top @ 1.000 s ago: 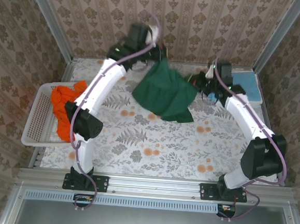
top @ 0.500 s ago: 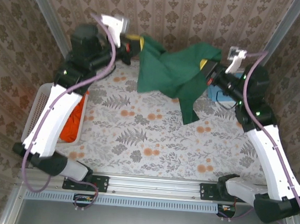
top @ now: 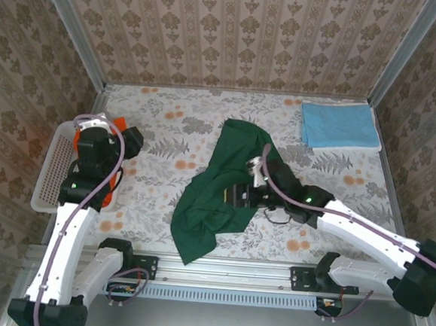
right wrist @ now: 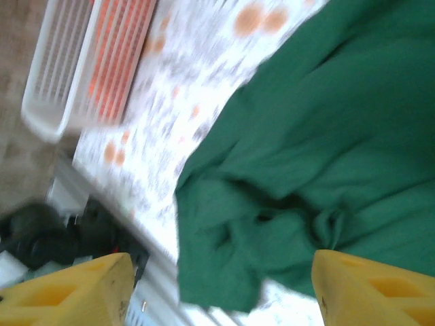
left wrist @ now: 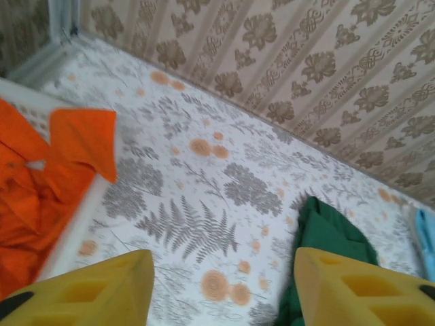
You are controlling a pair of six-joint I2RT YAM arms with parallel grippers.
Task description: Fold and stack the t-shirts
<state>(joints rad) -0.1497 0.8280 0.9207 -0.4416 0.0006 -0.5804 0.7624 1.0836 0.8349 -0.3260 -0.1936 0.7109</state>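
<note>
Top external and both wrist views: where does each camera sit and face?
Top external: above and behind the bases, looking down on the table; both arms, dark green t-shirt, light blue t-shirt, basket.
Left wrist: on the left arm, facing the far wall; open left gripper at bottom, orange t-shirt left.
Right wrist: on the right arm, tilted down over the dark green t-shirt toward the basket; open right gripper at bottom.
Shared: both wrist views catch the dark green t-shirt and the basket.
</note>
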